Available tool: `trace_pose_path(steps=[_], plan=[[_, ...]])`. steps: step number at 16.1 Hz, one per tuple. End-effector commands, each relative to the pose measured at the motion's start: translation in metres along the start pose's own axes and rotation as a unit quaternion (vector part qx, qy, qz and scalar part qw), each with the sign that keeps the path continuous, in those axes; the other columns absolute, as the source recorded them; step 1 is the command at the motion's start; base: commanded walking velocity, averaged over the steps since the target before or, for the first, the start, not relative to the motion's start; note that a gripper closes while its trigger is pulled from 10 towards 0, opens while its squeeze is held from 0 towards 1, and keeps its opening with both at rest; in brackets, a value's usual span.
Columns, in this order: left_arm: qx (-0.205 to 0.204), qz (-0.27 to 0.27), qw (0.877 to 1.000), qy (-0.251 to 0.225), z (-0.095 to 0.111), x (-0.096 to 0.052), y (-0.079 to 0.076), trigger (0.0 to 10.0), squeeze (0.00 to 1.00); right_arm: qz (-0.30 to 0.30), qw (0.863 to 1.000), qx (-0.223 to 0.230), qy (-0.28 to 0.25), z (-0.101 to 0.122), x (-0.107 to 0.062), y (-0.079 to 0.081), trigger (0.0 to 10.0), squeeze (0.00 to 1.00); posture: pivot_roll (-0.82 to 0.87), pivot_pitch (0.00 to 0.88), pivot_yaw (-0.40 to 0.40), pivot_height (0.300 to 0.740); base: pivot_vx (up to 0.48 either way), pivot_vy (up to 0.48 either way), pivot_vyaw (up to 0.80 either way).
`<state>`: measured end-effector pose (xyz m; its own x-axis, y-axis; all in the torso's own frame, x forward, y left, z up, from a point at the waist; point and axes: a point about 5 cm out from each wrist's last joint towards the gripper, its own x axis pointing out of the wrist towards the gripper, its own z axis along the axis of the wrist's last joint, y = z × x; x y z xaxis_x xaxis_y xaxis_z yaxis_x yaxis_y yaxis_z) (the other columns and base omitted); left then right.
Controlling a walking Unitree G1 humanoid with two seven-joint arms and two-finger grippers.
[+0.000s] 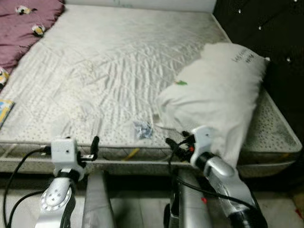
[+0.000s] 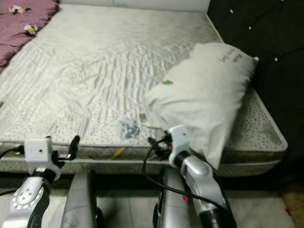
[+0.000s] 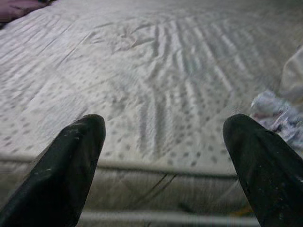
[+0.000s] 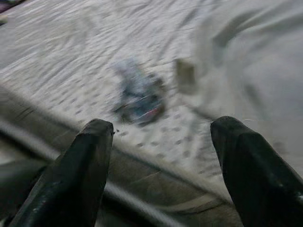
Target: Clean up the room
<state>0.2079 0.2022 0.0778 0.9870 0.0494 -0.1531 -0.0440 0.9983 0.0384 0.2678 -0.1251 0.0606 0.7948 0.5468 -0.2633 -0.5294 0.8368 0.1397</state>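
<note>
A bare quilted mattress [image 1: 109, 71] takes up most of the head views. A white pillow [image 1: 223, 90] lies on its right half, its long axis running from the upper right of the frame down toward the lower centre, with the lower end draped over the mattress's front edge. Printed lettering sits near its upper right end. A small crumpled wrapper [image 1: 143, 129], bluish and silvery, lies on the mattress near the front edge, at lower centre, just left of the pillow's lower end; its shape is too blurred to give a direction. A maroon blanket [image 1: 23, 23] occupies the upper left corner.

The left gripper [image 1: 95, 147] hovers at lower left, just before the mattress edge, its fingers [image 3: 71, 161] spread apart and empty. The right gripper [image 1: 173, 145] is at lower centre beside the pillow's hanging end, its fingers [image 4: 85, 165] likewise parted and empty, aimed toward the wrapper.
</note>
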Motion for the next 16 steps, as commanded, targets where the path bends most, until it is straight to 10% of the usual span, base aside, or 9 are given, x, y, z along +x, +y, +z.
trace_pose_path(steps=[1,11,16], plan=[[0.009,0.01,1.0,-0.001,0.003,-0.003,0.004,10.0,0.0,0.025,1.0,-0.002,0.004,0.0,0.005,0.004,10.0,0.0,0.12,0.116,-0.062,0.544,0.0,0.0,0.0],[0.066,0.005,0.998,0.002,0.007,-0.017,0.014,10.0,0.0,0.075,0.997,-0.003,-0.01,-0.002,0.044,0.024,10.0,0.0,0.17,0.167,-0.083,0.504,0.0,0.0,0.06],[0.114,-0.026,0.993,-0.006,0.013,-0.025,0.013,10.0,0.0,0.007,0.999,-0.007,-0.05,0.016,0.067,0.026,10.0,0.0,0.21,0.212,-0.074,0.504,0.0,0.0,0.0]])
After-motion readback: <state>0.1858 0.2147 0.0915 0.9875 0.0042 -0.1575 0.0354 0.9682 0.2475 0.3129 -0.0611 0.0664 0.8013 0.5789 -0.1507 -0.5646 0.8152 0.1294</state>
